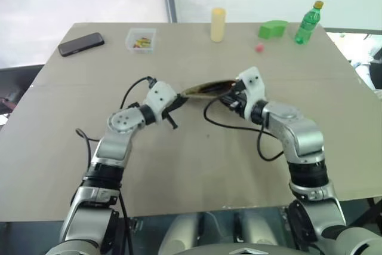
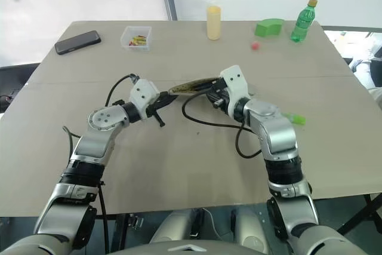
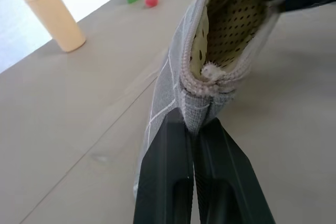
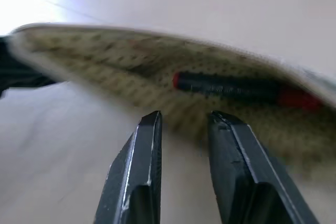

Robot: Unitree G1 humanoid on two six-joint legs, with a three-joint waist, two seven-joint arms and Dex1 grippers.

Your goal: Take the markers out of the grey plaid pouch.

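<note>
Grey plaid pouch (image 3: 173,85) end pinched by left tool (image 3: 195,129), right tool (image 4: 184,119) parted at mouth

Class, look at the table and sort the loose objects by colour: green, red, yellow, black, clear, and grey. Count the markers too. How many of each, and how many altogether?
Green: 3 – bottle, block, marker
Red: 1 – small ball
Yellow: 1 – cup
Black: 2 – phone, marker with red ends in the pouch
Clear: 1 – box
Grey: 1 – pouch
Total: 9
</note>
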